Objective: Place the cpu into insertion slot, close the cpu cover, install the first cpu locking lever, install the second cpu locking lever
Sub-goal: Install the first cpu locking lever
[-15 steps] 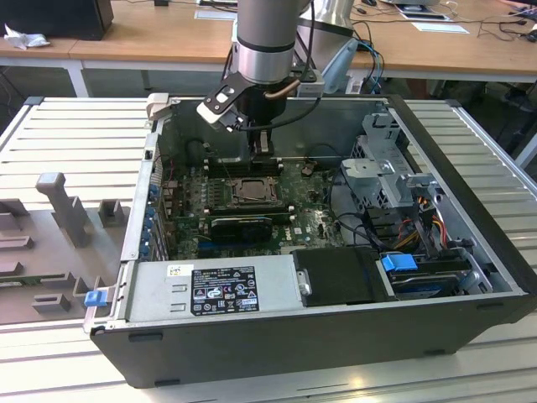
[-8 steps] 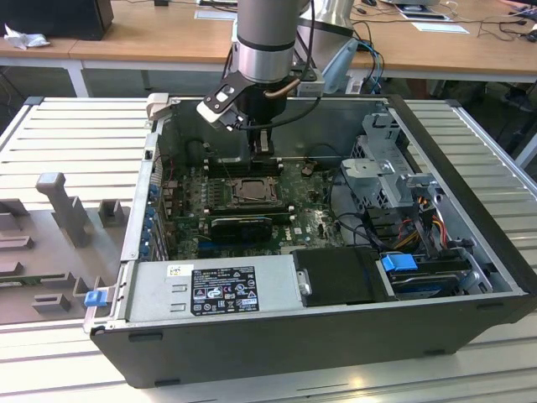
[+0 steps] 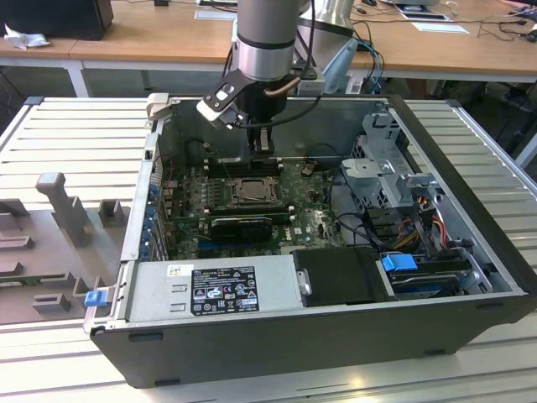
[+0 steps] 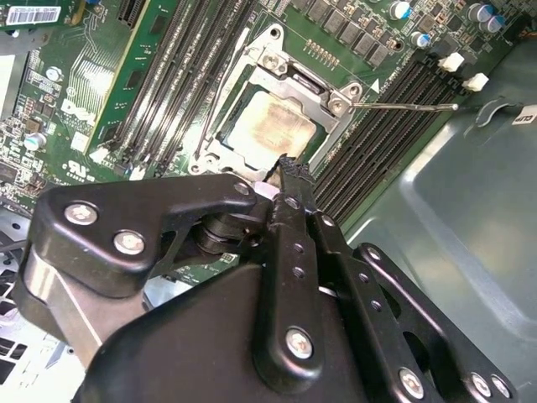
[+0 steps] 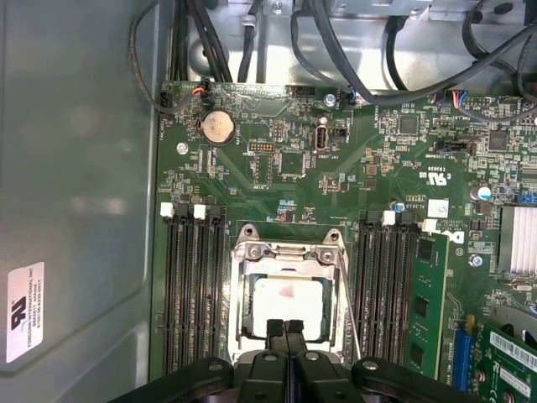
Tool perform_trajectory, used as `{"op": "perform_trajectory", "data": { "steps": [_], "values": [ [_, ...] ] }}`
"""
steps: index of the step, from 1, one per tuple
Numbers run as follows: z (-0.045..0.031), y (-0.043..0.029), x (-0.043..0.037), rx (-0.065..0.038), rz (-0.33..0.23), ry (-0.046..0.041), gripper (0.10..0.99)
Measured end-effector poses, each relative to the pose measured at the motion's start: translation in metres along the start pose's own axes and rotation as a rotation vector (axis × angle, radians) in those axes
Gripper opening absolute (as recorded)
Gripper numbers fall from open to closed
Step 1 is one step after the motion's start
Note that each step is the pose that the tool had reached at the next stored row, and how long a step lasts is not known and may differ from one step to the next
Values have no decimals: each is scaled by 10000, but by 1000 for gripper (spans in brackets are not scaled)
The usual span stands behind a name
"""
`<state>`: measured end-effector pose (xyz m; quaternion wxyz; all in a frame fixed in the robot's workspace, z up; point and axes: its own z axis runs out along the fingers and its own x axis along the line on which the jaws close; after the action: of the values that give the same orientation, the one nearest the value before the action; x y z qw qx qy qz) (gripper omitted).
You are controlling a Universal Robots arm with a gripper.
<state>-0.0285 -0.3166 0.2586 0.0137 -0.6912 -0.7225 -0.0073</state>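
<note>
The cpu (image 5: 289,304) is a pale square chip lying in the insertion slot (image 5: 245,315) on the green motherboard. The cpu cover (image 5: 289,251), a silvery metal frame, lies flat over it, with the chip showing through the cut-out. In the second wrist view the cpu (image 4: 270,122) sits inside the cover (image 4: 329,96). A thin wire locking lever (image 4: 404,106) sticks out sideways from the socket over the memory slots; a second lever (image 5: 350,306) runs along one side of the socket. My gripper (image 5: 285,329) hangs over the socket's edge, fingers pressed together with nothing between them. In the exterior view the gripper (image 3: 263,144) is just behind the socket (image 3: 250,191).
Long black memory slots (image 5: 193,294) flank the socket on both sides. The case's grey wall (image 5: 75,185) stands close by. A grey power supply (image 3: 214,290) lies at the front, with a drive cage (image 3: 390,176) and cables at the exterior view's right.
</note>
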Motion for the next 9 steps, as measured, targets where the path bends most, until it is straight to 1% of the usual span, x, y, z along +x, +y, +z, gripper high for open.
{"op": "perform_trajectory", "data": {
  "steps": [9],
  "values": [
    [-45, 0, 1, 1, 0, 0, 106]
  ]
}}
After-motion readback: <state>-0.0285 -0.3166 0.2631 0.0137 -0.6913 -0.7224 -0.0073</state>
